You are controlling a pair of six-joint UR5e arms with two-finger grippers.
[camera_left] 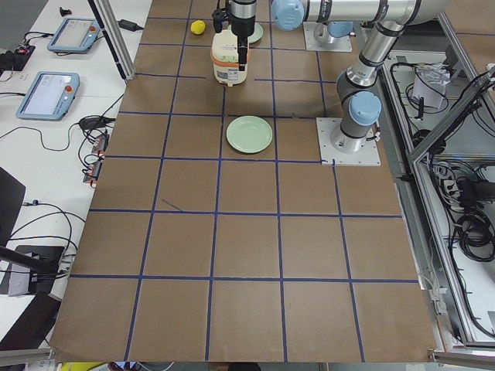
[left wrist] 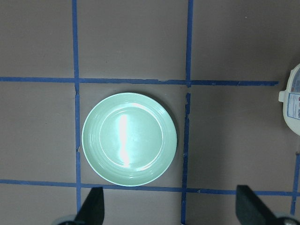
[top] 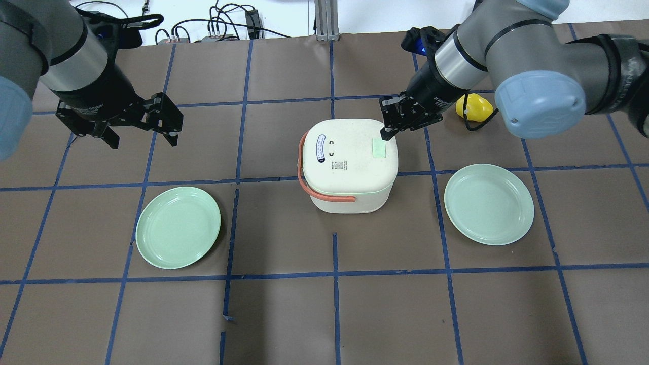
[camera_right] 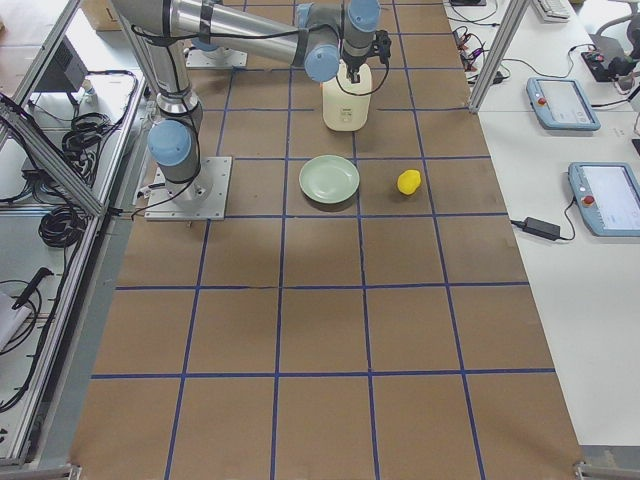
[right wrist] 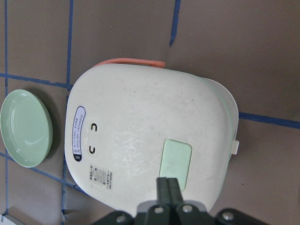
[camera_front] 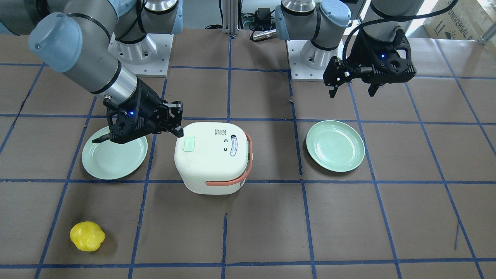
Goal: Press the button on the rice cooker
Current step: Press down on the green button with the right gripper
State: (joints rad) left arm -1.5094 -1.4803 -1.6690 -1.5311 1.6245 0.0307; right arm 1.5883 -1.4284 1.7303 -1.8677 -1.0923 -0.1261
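Note:
The white rice cooker (camera_front: pixel 217 162) with a salmon handle stands mid-table; it also shows in the overhead view (top: pixel 350 167) and the right wrist view (right wrist: pixel 140 117). Its pale mint-green button (camera_front: pixel 189 144) sits on the lid's edge facing the right arm (top: pixel 378 148) (right wrist: pixel 176 159). My right gripper (top: pixel 385 134) is shut, fingertips together, right at the button's edge (camera_front: pixel 179 133) (right wrist: pixel 168 185); I cannot tell if it touches. My left gripper (top: pixel 139 129) is open and empty, hovering above the table away from the cooker (camera_front: pixel 352 92).
A green plate (top: pixel 178 227) lies near the left gripper and shows in the left wrist view (left wrist: pixel 129 138). A second green plate (top: pixel 489 204) lies below the right arm. A yellow fruit-like object (top: pixel 474 107) lies beyond the right wrist (camera_front: pixel 87 236).

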